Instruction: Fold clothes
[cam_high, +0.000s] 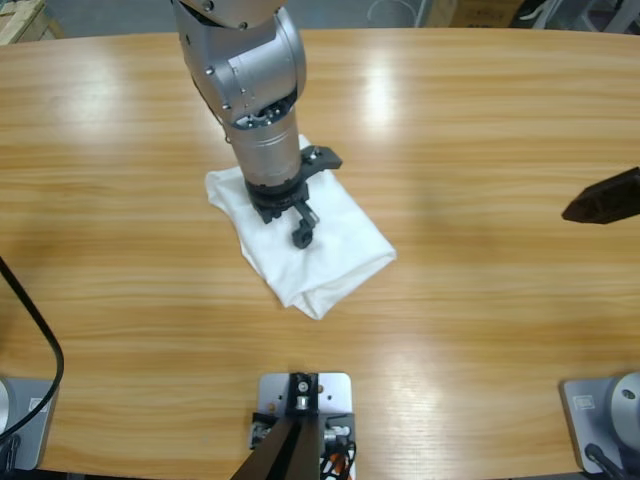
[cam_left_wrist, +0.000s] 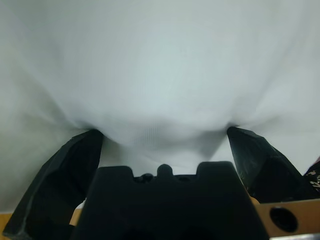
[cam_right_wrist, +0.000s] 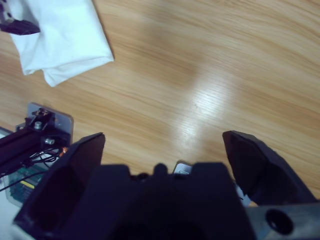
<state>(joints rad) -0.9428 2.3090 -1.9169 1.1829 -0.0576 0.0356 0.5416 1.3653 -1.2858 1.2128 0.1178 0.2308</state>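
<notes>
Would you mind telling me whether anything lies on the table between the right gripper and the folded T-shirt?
Nothing visible does. The right gripper hovers over the table's right side, jaws open, with only bare wooden table between it and the T-shirt. The left gripper is already pressed down onto the shirt's middle.

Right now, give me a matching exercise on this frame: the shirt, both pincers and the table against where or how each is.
Things:
1. T-shirt
2. left pincer
3. right pincer
4. table

States:
A. open, over bare wood on the table's right side
B. folded into a small bundle
C. open, pressed down on white fabric
D. bare wood around the bundle

Pairs: 1-B, 2-C, 3-A, 4-D
</notes>
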